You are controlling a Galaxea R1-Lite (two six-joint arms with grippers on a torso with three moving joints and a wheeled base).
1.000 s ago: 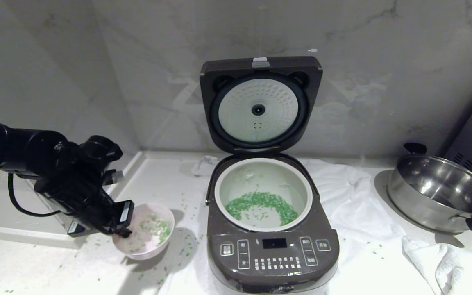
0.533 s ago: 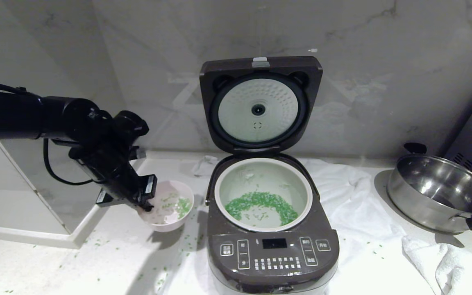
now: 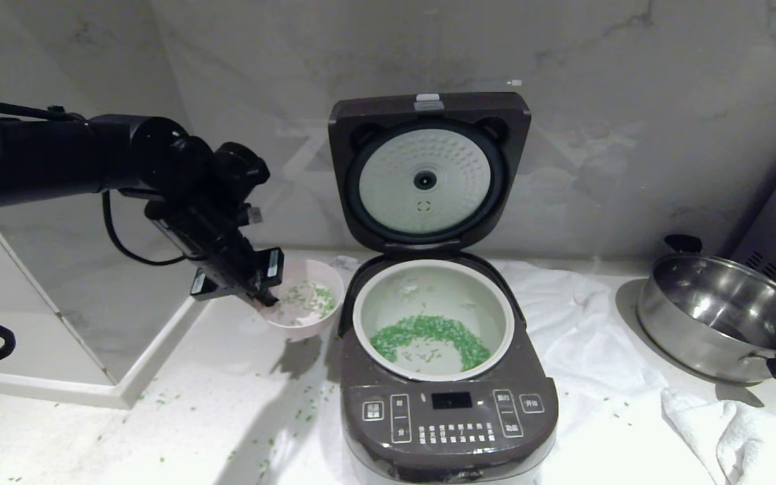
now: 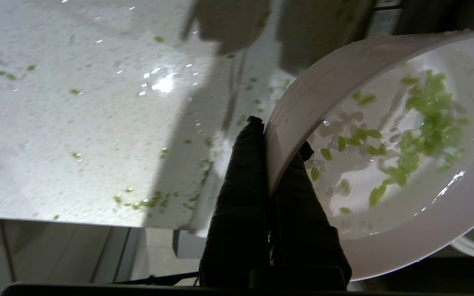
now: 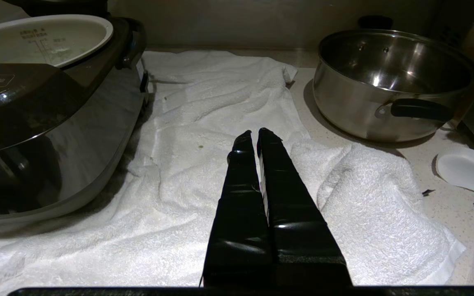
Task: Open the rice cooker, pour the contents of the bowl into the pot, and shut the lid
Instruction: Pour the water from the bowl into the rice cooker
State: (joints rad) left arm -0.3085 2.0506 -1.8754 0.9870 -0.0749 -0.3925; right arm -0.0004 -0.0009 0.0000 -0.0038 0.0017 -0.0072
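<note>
The left gripper [image 3: 268, 296] has the bowl [image 3: 304, 300] pinched by its rim, 1 finger inside and 1 outside the wall, jaws nearly together with only the thin rim between them, and the wrist view shows that grip plainly. The bowl hangs in the air above the counter [image 3: 179, 411], just to the left of the rice cooker [image 3: 447, 377], its shadow lying on the stone below. It sits close to level, with a scatter of the contents [image 3: 312, 296] clinging to its white inside (green bits, wet-looking, with a little water pooled among them). The lid [image 3: 428, 172] stands fully upright against the back wall, pale inner plate facing out. The pot [image 3: 432, 316] sits open in the cooker with a crescent of green grains lying across its floor. Loose green bits dot the counter in front of and beside the cooker. A white towel [image 3: 583, 337] spreads out under and to the right of the cooker, and a steel pan [image 3: 725, 316] stands beyond it. The right gripper [image 5: 253, 133] is held well up in front of that towel, pointing nearly level toward the gap between cooker and pan, its 2 fingers pressed together and holding nothing.
</note>
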